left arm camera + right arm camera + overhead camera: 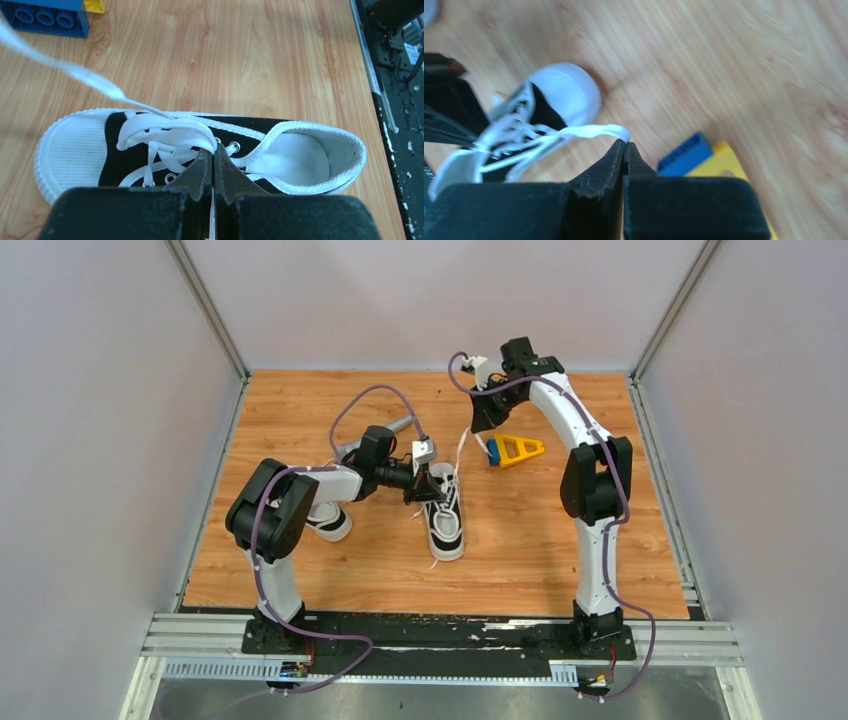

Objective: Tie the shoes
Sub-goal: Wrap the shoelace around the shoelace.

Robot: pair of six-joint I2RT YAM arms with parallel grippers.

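One black-and-white shoe [446, 518] lies mid-table, toe pointing away from the arm bases; the left wrist view shows it [75, 150] from above with its white laces [170, 132] loose over the tongue. My left gripper [213, 152] is shut at the eyelets, a strip of lace pinched between its fingers. One lace end [589, 131] runs taut from the shoe [566, 95] to my right gripper [625, 143], which is shut on it and held above the table behind the shoe. The other shoe [330, 523] lies partly hidden under the left arm.
A blue and yellow toy block piece [515, 450] lies on the wooden tabletop just right of the right gripper, and shows in the wrist views as a blue brick [45, 17] and a blue-and-yellow block [686, 155]. A grey object [385, 430] sits behind the left arm. Grey walls enclose three sides.
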